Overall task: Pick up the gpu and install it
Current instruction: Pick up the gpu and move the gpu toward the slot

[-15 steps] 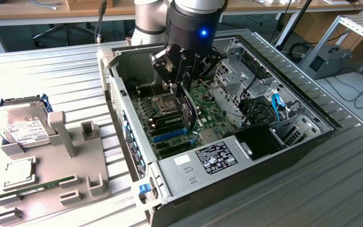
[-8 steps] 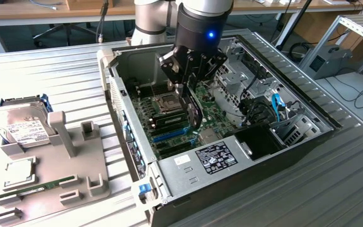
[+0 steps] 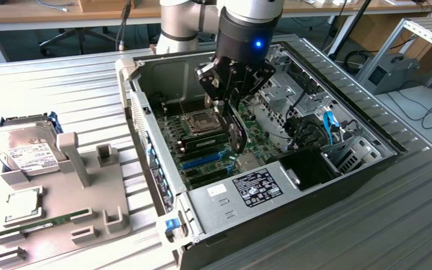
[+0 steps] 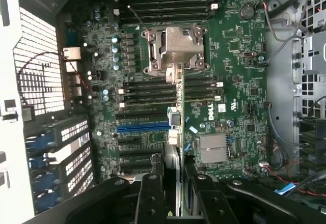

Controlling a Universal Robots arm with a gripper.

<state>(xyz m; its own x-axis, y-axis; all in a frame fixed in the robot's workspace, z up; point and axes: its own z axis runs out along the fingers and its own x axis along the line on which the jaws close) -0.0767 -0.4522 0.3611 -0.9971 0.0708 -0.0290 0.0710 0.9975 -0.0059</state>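
Black on its visible face, the gpu (image 3: 237,134) hangs edge-down inside the open computer case (image 3: 224,228), pinched at its upper edge by the gripper (image 3: 229,102). The jaws are closed on the card, one finger on each flat side.

- Card sits directly under the jaws, nothing between them and it.
- Long axis appears to run roughly level over the motherboard (image 4: 239,81). From the wrist it shows as a thin line, so it is held on edge.
- Lower edge looks close above the board but not seated. I cannot tell whether it touches.
- Blue slot (image 4: 140,129) lies just beside the card's lower edge and runs crosswise to the card as seen from the wrist.
- CPU socket (image 4: 173,48) lies farther out from the jaws, under the card's tip.

Judgement: pickup done, card not installed.
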